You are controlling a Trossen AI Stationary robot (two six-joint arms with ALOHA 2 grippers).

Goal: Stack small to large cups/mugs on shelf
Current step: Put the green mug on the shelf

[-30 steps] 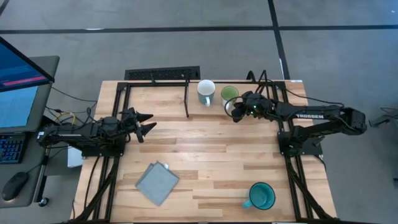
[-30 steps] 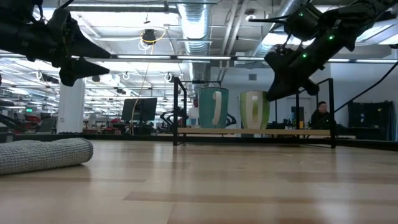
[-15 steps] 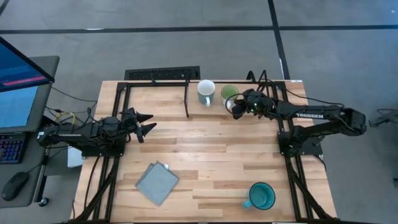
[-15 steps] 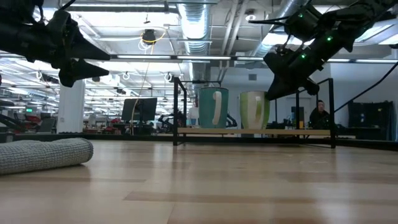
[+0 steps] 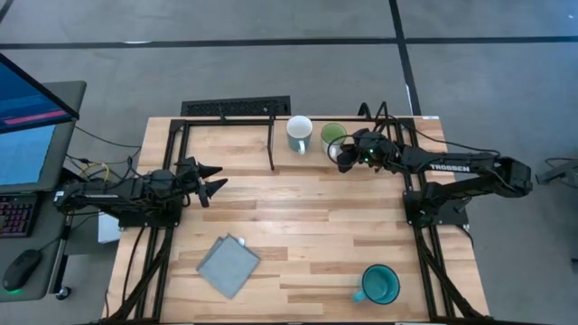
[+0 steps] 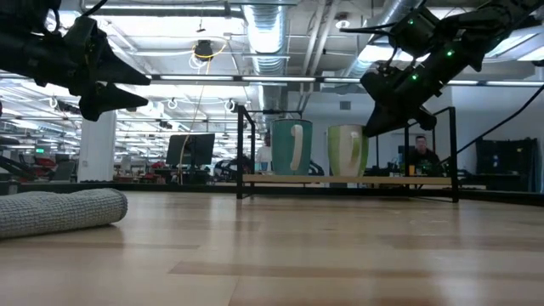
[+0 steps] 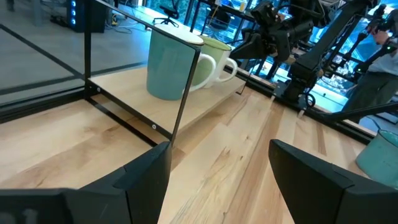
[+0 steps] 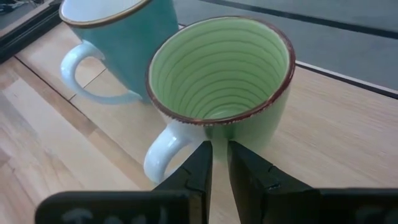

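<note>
Just ahead of the slightly open, empty right gripper, the green mug stands released on the shelf, probably already in its place.

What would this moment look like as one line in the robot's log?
right hand: slightly open, beside green mug on shelf | left hand: open, waiting | teal mug: on table

The one piece of writing that can be read is the brand word "TROSSEN", in white capital letters on the dark forearm link of the right arm, seen in the high view; the lettering runs along the length of the link, which reaches over the far right part of the bench. The monitor beside the bench shows coloured bands, but nothing on its screen is legible. The mugs bear no lettering that shows.
</note>
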